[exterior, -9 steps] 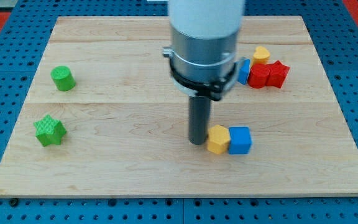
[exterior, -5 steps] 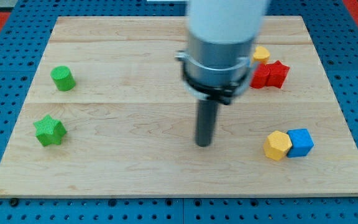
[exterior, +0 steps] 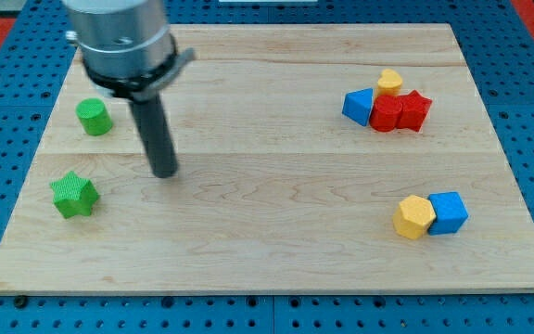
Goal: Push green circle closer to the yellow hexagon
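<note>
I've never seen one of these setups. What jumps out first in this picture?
A big silver arm ending in a dark rod dominates the view's upper left; my tip rests on the wooden board, to the right of the green circle and the green star. Far off at the view's lower right, the yellow hexagon sits against a blue cube, with a red, blue and yellow cluster above.
</note>
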Tool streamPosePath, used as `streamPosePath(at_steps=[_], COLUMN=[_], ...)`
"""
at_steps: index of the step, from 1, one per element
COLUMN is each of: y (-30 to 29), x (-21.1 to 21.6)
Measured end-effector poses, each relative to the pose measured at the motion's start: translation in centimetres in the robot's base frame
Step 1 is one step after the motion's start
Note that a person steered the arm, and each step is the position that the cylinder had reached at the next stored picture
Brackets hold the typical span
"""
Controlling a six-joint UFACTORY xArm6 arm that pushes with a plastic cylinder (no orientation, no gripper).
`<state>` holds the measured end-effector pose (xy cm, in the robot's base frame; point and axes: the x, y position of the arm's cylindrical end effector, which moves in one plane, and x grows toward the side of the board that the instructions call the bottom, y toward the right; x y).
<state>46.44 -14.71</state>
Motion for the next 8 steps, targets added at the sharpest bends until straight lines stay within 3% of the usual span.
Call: streamPosePath(at_steps=[2,3,4,5,8], y=[-12.7,-12.6,-7.0,-5.6,5.8], x=[-5.3,-10.6,-6.1,-3.6,-2.9])
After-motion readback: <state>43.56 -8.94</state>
